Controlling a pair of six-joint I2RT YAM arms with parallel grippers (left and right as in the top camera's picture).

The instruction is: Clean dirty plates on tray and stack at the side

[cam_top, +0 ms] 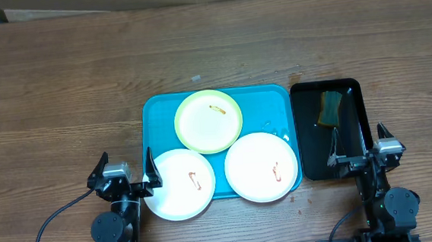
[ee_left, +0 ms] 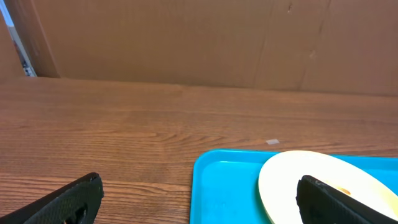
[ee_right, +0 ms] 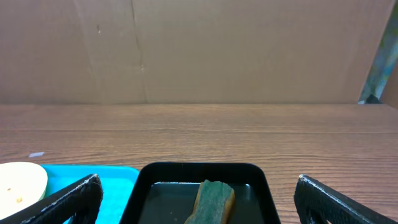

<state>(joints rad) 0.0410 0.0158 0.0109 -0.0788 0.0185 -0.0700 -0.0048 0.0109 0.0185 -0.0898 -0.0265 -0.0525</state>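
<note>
The turquoise tray [cam_top: 154,114] holds three plates. The yellow-green-rimmed plate [cam_top: 208,121] lies at the back with a small smear. A white plate [cam_top: 178,185] at the front left overhangs the tray's front edge. Another white plate [cam_top: 260,166] lies at the front right. Both carry reddish smears. My left gripper [cam_top: 125,177] is open and empty at the table's front, left of the tray. In the left wrist view it [ee_left: 199,199] frames the tray [ee_left: 224,186] and the rimmed plate [ee_left: 292,180]. My right gripper [cam_top: 359,151] is open and empty over the black tray's front.
A narrow black tray [cam_top: 355,149] stands right of the turquoise tray and holds water and a green-and-yellow sponge [cam_top: 330,108]; both show in the right wrist view, tray [ee_right: 143,186], sponge [ee_right: 214,199]. A cardboard wall [ee_left: 199,37] runs behind the table. A small white scrap [cam_top: 195,79] lies behind the tray.
</note>
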